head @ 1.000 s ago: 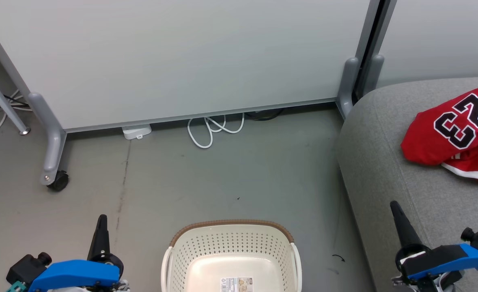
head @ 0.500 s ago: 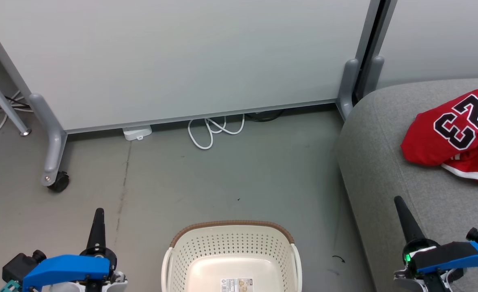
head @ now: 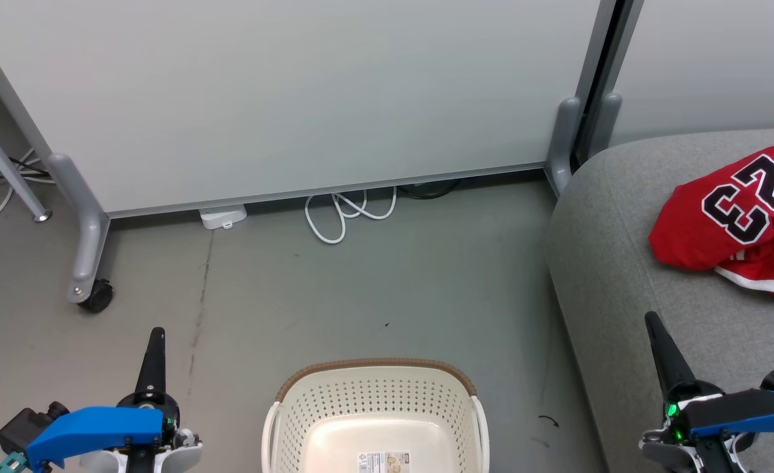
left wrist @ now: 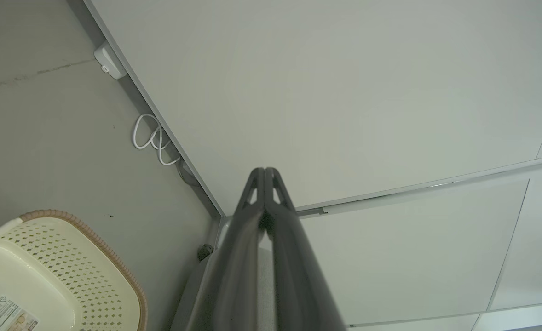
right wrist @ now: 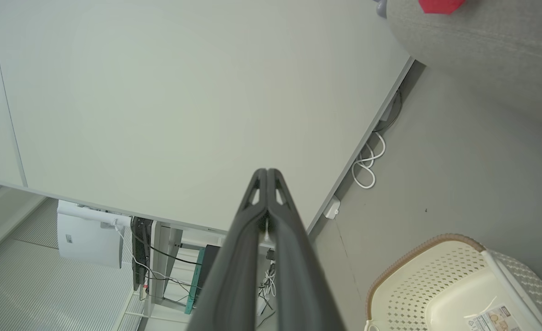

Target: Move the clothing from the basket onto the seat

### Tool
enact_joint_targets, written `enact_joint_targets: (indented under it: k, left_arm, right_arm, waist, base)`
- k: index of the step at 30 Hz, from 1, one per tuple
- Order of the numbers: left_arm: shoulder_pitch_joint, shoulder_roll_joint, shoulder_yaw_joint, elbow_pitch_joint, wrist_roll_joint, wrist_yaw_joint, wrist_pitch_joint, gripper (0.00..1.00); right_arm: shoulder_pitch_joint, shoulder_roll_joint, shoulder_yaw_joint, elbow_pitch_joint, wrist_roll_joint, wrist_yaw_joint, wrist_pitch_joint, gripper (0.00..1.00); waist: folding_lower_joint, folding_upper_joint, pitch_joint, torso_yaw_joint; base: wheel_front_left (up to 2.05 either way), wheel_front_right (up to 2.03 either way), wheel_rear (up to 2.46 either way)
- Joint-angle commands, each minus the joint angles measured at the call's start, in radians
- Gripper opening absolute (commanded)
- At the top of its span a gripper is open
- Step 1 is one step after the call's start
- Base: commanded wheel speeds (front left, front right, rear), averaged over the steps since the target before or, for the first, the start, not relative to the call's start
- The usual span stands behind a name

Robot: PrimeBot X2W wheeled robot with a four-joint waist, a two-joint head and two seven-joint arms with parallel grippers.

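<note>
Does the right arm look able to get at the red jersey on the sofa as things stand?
Probably yes. The right gripper hovers shut over the sofa, with bare grey fabric between it and the jersey further along. Nothing stands in the way, though the jaws would need opening first.

Red clothing numbered 23 lies on the grey seat; the cream basket stands empty.

You have a pale partition panel along the grey floor's far edge, a black caster under its left leg, and a looped white cable near a small white box at its base.
</note>
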Motion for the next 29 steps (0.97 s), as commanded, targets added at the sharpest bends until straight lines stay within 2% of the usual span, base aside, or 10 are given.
enact_joint_targets:
  k: [1, 29]
  left_arm:
    - [-0.020, 0.000, 0.010, -0.012, -0.024, -0.002, 0.008, 0.00]
    - [-0.035, -0.011, 0.043, -0.042, -0.212, -0.003, 0.063, 0.00]
  right_arm:
    - [-0.021, -0.002, -0.004, -0.003, 0.029, 0.001, 0.003, 0.00]
    - [-0.032, -0.003, -0.020, 0.002, 0.248, 0.001, 0.018, 0.00]
  waist:
    - [0.0000, 0.0000, -0.001, 0.000]
    - [0.0000, 0.0000, -0.008, 0.002]
  base:
    - [0.00, 0.00, 0.00]
    - [0.00, 0.00, 0.00]
